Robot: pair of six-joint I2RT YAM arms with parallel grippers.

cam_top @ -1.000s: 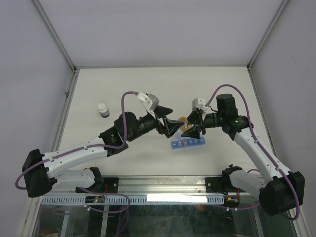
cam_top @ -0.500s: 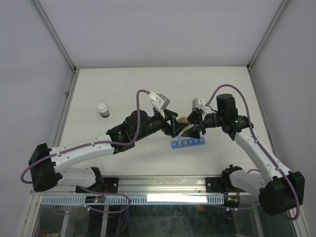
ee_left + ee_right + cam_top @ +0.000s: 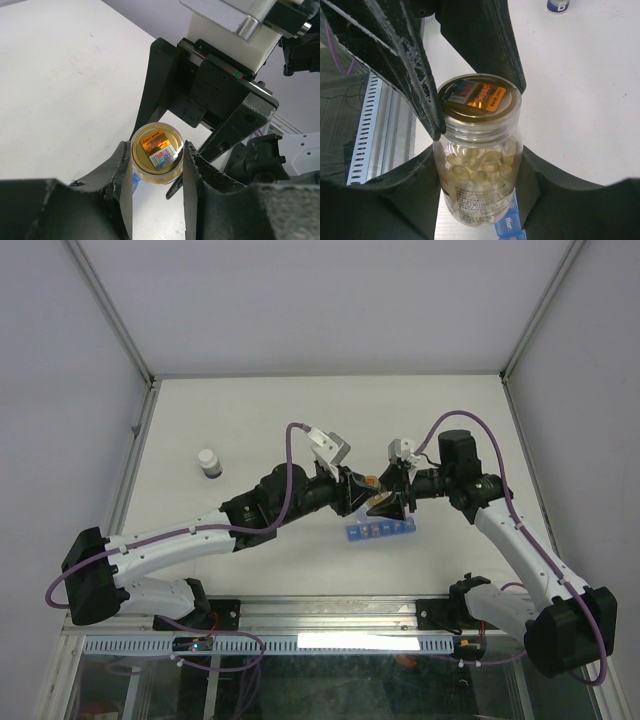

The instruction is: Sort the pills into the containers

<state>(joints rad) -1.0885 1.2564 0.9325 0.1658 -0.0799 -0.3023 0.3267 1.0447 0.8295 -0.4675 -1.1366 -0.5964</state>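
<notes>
Pill organiser [image 3: 379, 532] lies toward the bench's [image 3: 250, 420] front edge beneath both outstretched arms. Only the right wrist view shows pills [image 3: 476, 167] inside the bottle [image 3: 470, 202] that the right gripper [image 3: 480, 190] clasps; the left gripper [image 3: 157, 152] pinches its gold lid [image 3: 156, 149].

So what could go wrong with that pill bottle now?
1. The left gripper pinches only the gold lid. If it slips while twisting, the lid may stay on.
2. The right gripper holds the bottle, which is full of pills. A hard twist could tug it loose and spill them.
3. The blue pill organiser lies close by, so a dropped bottle might knock it.
</notes>
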